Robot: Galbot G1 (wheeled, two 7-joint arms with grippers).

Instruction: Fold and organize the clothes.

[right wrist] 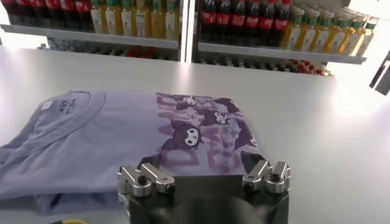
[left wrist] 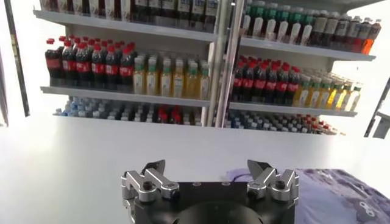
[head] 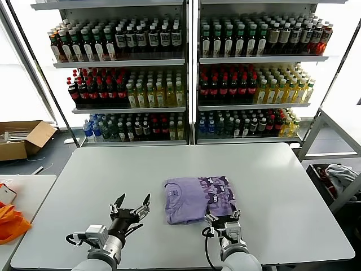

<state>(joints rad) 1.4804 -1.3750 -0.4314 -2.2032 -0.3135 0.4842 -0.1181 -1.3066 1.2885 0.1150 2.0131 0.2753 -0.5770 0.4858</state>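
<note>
The clothes, a lavender T-shirt (head: 198, 198) with a dark purple cartoon print, lie folded into a rectangle on the grey table (head: 271, 180), near its middle. In the right wrist view the T-shirt (right wrist: 122, 131) shows its neck label and print. My right gripper (head: 222, 217) stands open at the shirt's near edge, its fingers spread over the print with nothing between them. My left gripper (head: 132, 201) is open too, hovering over bare table to the left of the shirt. From the left wrist, the left gripper (left wrist: 207, 167) points at the shelves, with a corner of the T-shirt (left wrist: 341, 195) beside it.
Shelves of bottled drinks (head: 186, 73) stand behind the table. An orange cloth (head: 10, 221) lies on a side table at the left, a cardboard box (head: 22, 138) on the floor beyond it. A grey-white cloth (head: 340, 174) sits in a bin at the right.
</note>
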